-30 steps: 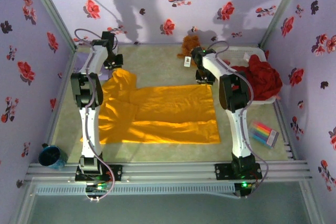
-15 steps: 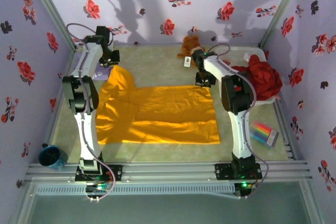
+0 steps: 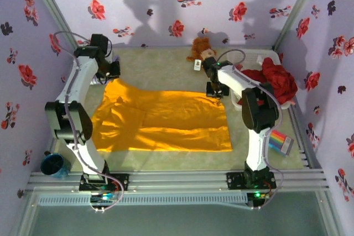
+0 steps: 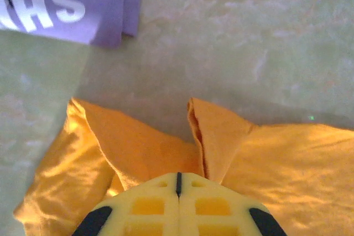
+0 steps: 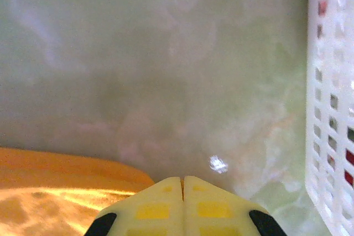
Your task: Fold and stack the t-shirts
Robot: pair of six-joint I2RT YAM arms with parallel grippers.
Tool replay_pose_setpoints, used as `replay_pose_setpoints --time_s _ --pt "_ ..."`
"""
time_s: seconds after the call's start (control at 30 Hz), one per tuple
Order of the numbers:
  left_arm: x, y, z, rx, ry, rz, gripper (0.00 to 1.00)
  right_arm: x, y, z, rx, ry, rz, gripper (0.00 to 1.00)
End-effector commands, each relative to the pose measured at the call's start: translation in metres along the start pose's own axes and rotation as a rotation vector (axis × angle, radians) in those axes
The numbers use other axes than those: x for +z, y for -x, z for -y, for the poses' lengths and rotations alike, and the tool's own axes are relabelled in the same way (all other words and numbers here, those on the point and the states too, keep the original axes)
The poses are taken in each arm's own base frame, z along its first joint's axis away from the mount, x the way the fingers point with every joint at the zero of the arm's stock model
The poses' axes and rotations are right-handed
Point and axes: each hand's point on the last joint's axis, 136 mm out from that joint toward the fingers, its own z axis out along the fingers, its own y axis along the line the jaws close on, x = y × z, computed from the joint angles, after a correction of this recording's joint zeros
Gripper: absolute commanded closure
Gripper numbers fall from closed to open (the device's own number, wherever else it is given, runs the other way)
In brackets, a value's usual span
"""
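Top external — L jaws pinch orange tee (image 3: 166, 120) corner; R jaws closed.

The lavender t-shirt (image 4: 83, 4) runs off the left wrist view's top edge, its white lettering (image 4: 55, 10) truncated.

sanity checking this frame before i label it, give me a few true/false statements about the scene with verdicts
1. The orange-yellow cloth t-shirt lies spread on the table. True.
2. The left arm's fingers stand open. False: they are shut on the t-shirt's corner.
3. Red cloth is heaped in the white slatted plastic basket. True.
4. The brown plush toy sits on the t-shirt. False: it lies beyond it, by the far wall.
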Motion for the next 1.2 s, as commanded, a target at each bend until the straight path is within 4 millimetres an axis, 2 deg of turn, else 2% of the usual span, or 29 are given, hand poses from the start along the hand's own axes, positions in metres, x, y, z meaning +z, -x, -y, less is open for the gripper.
replay_pose_setpoints --time_s 0.0,0.13,0.27,0.33,0.43,0.53,0.73,0.9,1.03,1.17 --pt "-0.019 -0.023 -0.004 -0.03 0.021 -0.008 1.0 -0.007 -0.005 0.011 0.008 -0.019 0.026 1.0" --pt "-0.027 -0.046 -0.014 -0.031 0.05 -0.022 1.0 -0.008 -0.017 0.016 0.004 -0.013 0.025 1.0" --pt "-0.039 -0.057 -0.017 -0.05 0.05 -0.016 1.0 -0.011 -0.026 0.02 -0.022 -0.012 0.022 1.0" --pt "-0.045 -0.061 -0.02 -0.051 0.06 -0.011 1.0 -0.012 -0.029 0.015 -0.048 0.015 0.03 1.0" --pt "-0.052 -0.065 -0.023 -0.044 0.07 -0.003 1.0 -0.016 -0.023 0.011 -0.084 0.024 0.057 1.0" --pt "-0.055 -0.065 -0.026 -0.053 0.075 0.001 1.0 -0.02 -0.006 0.01 -0.111 0.008 0.111 1.0" --pt "-0.051 -0.045 -0.03 -0.057 0.078 0.014 1.0 -0.033 0.027 -0.01 -0.138 0.089 0.241 1.0" --pt "-0.044 -0.013 -0.031 -0.058 0.068 0.026 1.0 -0.042 0.048 -0.011 -0.19 0.057 0.292 1.0" --pt "-0.043 0.009 -0.031 -0.055 0.063 0.037 1.0 -0.038 0.052 -0.006 -0.206 0.022 0.276 1.0" --pt "-0.044 0.021 -0.034 -0.05 0.069 0.027 1.0 -0.037 0.051 -0.002 -0.201 0.012 0.261 1.0"
